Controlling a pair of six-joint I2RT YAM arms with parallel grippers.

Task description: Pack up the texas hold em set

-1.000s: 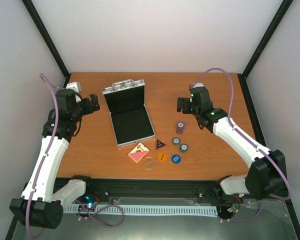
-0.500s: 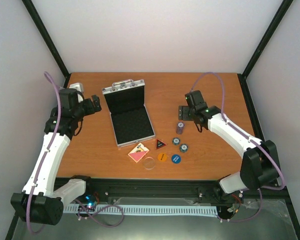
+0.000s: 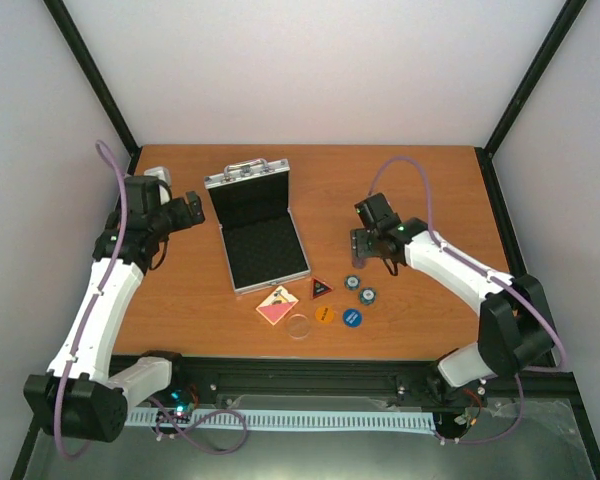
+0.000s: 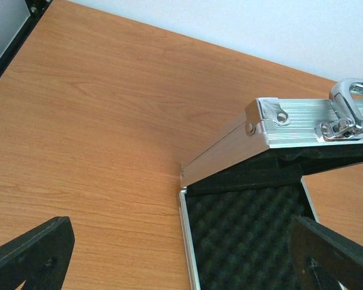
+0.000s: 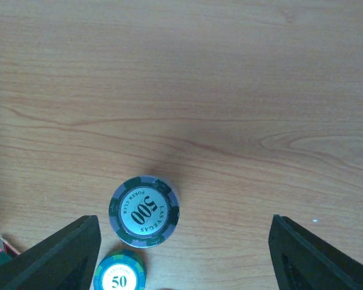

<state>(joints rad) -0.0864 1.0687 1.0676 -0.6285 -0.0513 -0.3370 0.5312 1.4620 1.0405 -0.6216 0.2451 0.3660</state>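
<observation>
I am at picking the chip stack: my right gripper is open over it, the stack nearer its left finger, so next I must lower and close

Bright, even, diffuse light from above. The walls are near white in the top view, and its lower edge is dimmer. A soft, faint shadow lies above the chip stack in the right wrist view. Small highlights glint on the case rim. All views are fairly sharp.
</observation>
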